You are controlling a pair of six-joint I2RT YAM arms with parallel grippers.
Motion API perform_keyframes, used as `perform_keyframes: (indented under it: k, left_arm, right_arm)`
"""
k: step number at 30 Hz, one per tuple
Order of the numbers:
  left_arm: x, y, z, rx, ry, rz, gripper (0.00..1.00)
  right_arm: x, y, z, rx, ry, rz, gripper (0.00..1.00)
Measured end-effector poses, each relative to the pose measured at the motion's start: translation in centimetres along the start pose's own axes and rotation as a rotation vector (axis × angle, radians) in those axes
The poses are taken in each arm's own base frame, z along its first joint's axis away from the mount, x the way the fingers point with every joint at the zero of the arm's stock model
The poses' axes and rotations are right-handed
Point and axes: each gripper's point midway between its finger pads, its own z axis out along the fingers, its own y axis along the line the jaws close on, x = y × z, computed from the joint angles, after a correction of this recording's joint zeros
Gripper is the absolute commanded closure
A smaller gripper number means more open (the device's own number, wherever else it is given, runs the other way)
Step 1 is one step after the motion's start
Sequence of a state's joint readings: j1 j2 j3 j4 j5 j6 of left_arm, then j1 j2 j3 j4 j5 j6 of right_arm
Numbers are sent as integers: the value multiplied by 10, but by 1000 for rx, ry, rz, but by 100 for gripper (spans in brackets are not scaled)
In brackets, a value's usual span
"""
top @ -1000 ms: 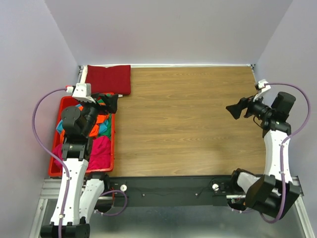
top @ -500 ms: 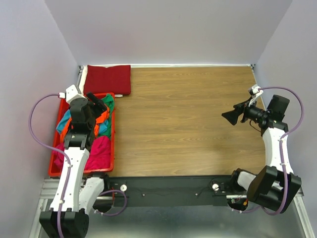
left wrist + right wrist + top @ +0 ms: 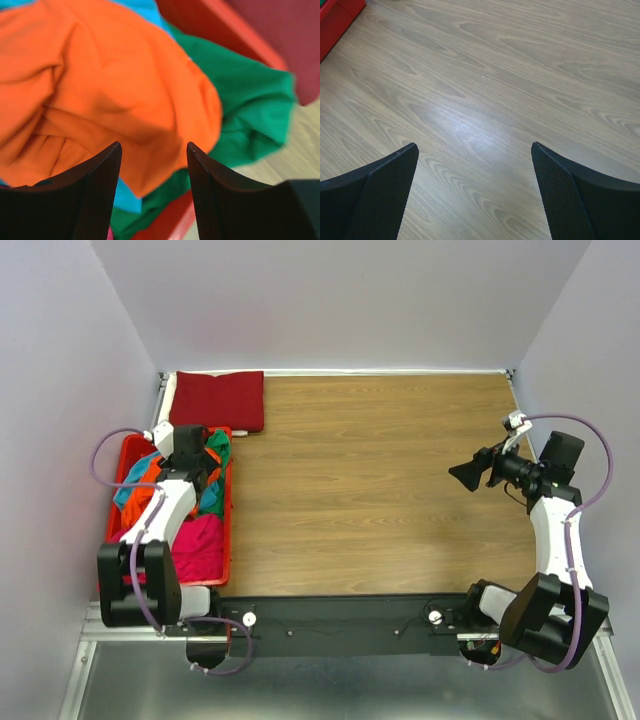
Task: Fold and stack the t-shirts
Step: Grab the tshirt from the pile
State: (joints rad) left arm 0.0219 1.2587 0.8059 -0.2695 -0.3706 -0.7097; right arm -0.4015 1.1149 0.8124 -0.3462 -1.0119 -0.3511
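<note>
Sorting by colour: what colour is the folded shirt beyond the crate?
The folded shirt is dark red; top external view.

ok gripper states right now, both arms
left gripper: open, over the orange t-shirt, nothing held
right gripper: open, empty

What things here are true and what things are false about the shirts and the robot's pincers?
1. A folded dark red t-shirt lies at the far left corner of the table. True.
2. The crate is blue. False: it is red.
3. The left pincer is over the orange t-shirt. True.
4. The right pincer holds the green t-shirt. False: it is open and empty above bare wood; the green t-shirt lies in the crate.
</note>
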Motion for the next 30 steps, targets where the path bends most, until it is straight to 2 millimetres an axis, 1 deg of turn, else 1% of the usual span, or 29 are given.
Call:
perform_keyframes:
  k: [2,3,4,5,6,7,9,12,15,17,19,20,23,24,26,27,29,30]
  left_arm:
    - [10,3,15,-29,29,3,41]
    - [13,3,20,-37,42,5,44]
    - [15,2,28,-43,51,7,57]
    - [15,1,32,-45,54,6,64]
    - [16,-1,39,-39,65,5,75]
    - [16,-1,42,-34,69,6,87]
    - [13,-3,46,-15,73,-2,96]
    - [3,-6,41,11,51,4,100]
    - [-19,-12,23,62,-11,37,100]
    - [-51,-22,-3,123,-101,55,100]
    - [-84,-33,-34,189,-205,72,100]
    - [-104,-39,-56,233,-266,73,100]
    - [-149,-56,-111,355,-414,69,100]
    - [-166,-70,-139,450,-472,77,100]
    - [-179,-94,-174,611,-524,121,100]
    - [-181,-105,-187,681,-535,145,100]
    - [-183,-139,-228,895,-562,217,100]
    - [-181,-150,-240,963,-564,242,100]
  right_arm:
    - [0,0,0,3,1,3,0]
    - [0,-1,0,4,1,3,0]
    - [0,-1,0,4,1,3,0]
    - [0,-1,0,4,1,3,0]
    - [0,-1,0,4,1,3,0]
    - [0,-1,0,4,1,3,0]
    - [0,-1,0,4,1,3,0]
    - [0,-1,0,4,1,3,0]
    - [0,-1,0,4,1,4,0]
    - [0,0,0,4,1,4,0]
    - [0,0,0,4,1,6,0]
    - [0,0,0,4,1,7,0]
    - [0,0,0,4,1,10,0]
    - [0,0,0,4,1,10,0]
    - [0,0,0,4,1,10,0]
    - [0,0,0,4,1,10,0]
    - [0,0,0,4,1,10,0]
    - [0,0,0,4,1,10,0]
